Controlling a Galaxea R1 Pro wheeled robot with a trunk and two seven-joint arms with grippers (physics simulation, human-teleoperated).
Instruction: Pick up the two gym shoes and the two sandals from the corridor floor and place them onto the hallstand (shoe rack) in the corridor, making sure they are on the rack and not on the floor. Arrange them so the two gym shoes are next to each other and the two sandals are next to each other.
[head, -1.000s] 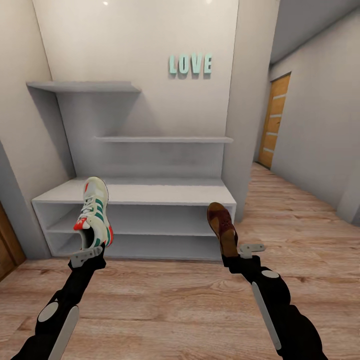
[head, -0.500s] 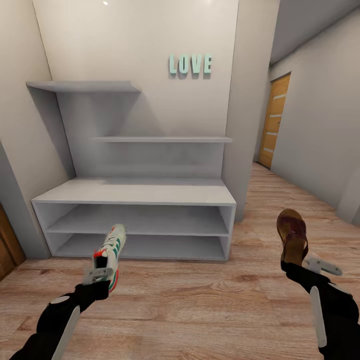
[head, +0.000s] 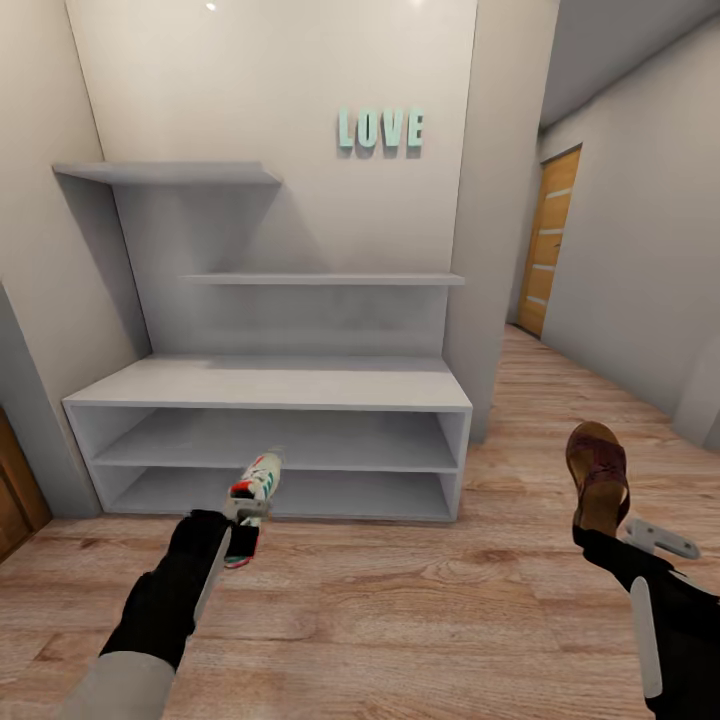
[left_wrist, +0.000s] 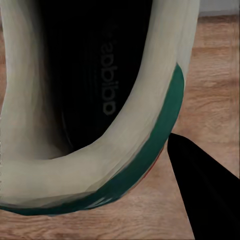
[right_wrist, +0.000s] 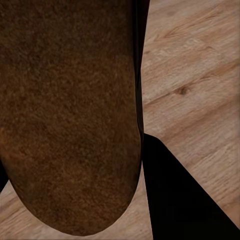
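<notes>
White sneaker (head: 254, 488), clamped in left fingers (head: 244, 512), has dropped from rack (head: 270, 385) top toward its low shelf; right fingers (head: 655, 538) grip sandal (head: 597, 470), swung aside.

Pale grey walls (head: 270, 90) all round, with mint "LOVE" letters (head: 381, 129) upper middle of the frame. A wood door (head: 549, 243) sits at the right, down a side passage, and a sliver of another door (head: 14, 490) shows at the lower left edge. Wood-plank floor (head: 400, 610) fills the bottom, grain easy to see. Two bright spots of ceiling light reflect on the wall at the very top. A grey pillar (head: 500, 200) stands right of centre.
</notes>
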